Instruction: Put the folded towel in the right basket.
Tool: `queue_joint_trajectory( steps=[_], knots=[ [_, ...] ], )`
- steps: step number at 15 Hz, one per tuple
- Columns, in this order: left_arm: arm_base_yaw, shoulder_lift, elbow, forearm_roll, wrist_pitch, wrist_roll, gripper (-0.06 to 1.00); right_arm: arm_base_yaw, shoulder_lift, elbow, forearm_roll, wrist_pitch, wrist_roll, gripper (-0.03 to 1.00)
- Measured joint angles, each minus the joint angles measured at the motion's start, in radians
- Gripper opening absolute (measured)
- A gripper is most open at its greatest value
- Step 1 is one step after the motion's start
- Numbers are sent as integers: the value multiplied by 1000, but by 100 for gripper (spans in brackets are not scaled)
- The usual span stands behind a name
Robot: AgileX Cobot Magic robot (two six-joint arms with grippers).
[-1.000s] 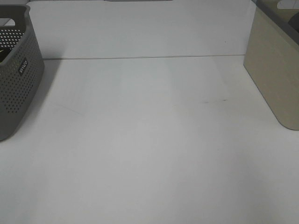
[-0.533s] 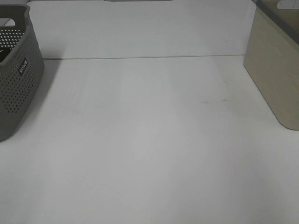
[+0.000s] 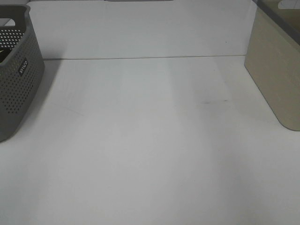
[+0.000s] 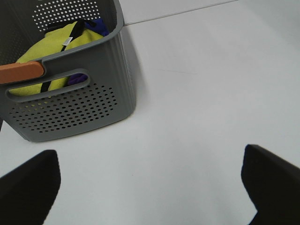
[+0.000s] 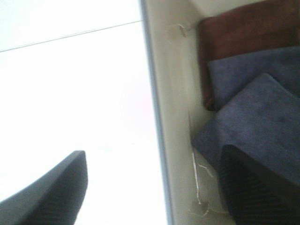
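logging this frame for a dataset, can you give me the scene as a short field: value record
left basket: grey perforated basket, holds yellow cloth and something purple
right basket: beige basket, holds blue towel and brown towel
table: white table
left gripper: left gripper, jaws open, holding nothing
right gripper: right gripper, jaws open, above the basket wall

Grey and beige baskets on white
Perforated grey basket holds yellow cloth; beige basket holds blue towels and a maroon towel.

Matte blk fingers, both grippers
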Motion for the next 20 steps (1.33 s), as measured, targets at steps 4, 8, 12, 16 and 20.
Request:
queue_joint_trajectory(
  steps=[4, 8, 12, 16, 20],
  knots=[
    [0, 0, 0, 0, 0, 0, 99, 136, -70, 12, -17, 0, -3, 72],
    [0, 0, 0, 0, 0, 0, 99, 173, -225, 196, -61, -1, -3, 72],
    [0, 0, 0, 0, 0, 0, 99, 173, -544, 642, -144, -2, 21, 72],
    [0, 0, 0, 0, 0, 0, 99, 173, -758, 984, -170, -4, 57, 72],
    [0, 0, 0, 0, 0, 0, 99, 173, -1068, 1315, -192, -20, 58, 72]
  ],
)
